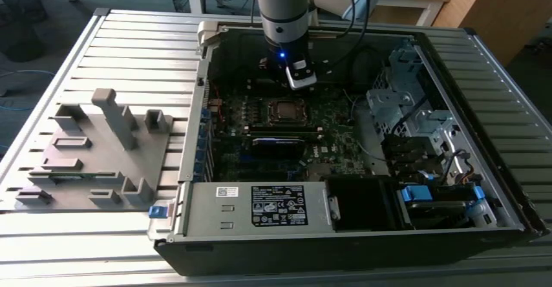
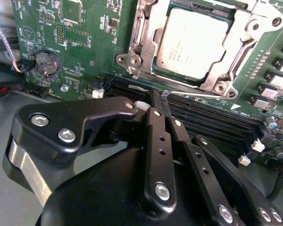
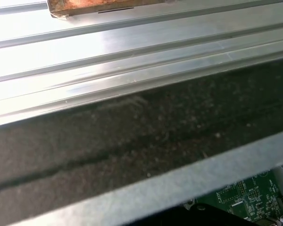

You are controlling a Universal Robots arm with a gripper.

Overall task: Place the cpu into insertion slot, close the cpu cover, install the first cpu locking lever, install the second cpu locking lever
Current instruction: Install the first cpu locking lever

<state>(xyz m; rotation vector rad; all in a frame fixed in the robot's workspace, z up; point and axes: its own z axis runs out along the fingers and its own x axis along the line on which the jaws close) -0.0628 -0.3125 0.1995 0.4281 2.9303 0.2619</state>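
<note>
In the second wrist view the cpu [image 2: 193,42] lies flat in its socket on the green motherboard, grey top facing up. The silvery cpu cover [image 2: 217,81] lies down over it, framing the chip through its window. A thin metal locking lever [image 2: 198,94] runs along the socket's near edge, between the socket and the memory slots. My gripper [image 2: 159,94] has its black fingers [image 2: 153,117] drawn together, their tips right at this lever; whether they pinch it I cannot tell. In the exterior view the gripper [image 1: 299,80] hangs just behind the socket [image 1: 285,109] inside the open computer case.
The case [image 1: 431,41] lies open on a slatted metal table [image 1: 129,48]. A grey power box [image 1: 276,206] sits at the front, drive cages [image 1: 405,106] at the exterior view's right, and a grey fixture [image 1: 95,151] at its left. Memory slots [image 2: 217,117] run beside the socket.
</note>
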